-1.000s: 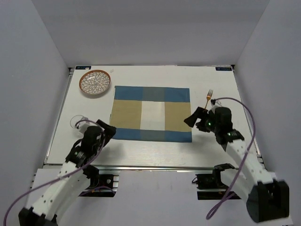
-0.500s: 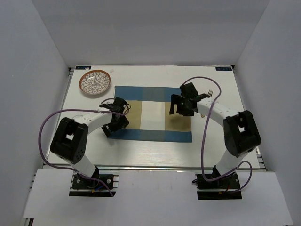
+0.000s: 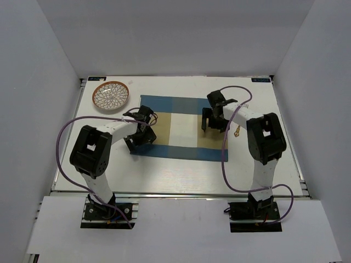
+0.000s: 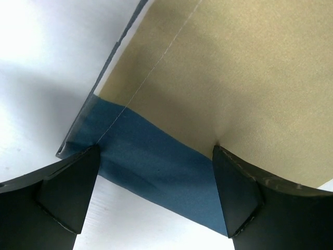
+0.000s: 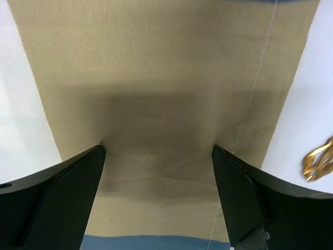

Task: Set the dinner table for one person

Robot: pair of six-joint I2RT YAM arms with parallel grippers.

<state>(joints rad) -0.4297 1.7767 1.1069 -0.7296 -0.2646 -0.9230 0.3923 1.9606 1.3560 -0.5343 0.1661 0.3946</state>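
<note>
The blue-and-tan checked placemat [image 3: 178, 129] lies slightly askew in the middle of the white dinner table [image 3: 181, 170]. My left gripper [image 3: 142, 130] is open, its fingertips [image 4: 86, 156] pressed down on the mat's left part, where the blue band [image 4: 156, 166] meets a tan square. Open as well, my right gripper [image 3: 213, 119] rests both tips on the tan square [image 5: 156, 94] at the mat's right end. A gold fork [image 3: 237, 130] lies just right of the mat, its end [image 5: 318, 159] showing in the right wrist view. A patterned plate [image 3: 111, 96] sits at the far left.
Both arms stretch far out over the table, elbows raised, purple cables [image 3: 66, 142] looping beside them. Grey walls close in the table on three sides. Bare tabletop [image 4: 31, 62] shows left of the mat in the left wrist view.
Both arms have come down onto the placemat, one at each end. The mat now lies slightly turned and shifted. Both grippers stayed open.
</note>
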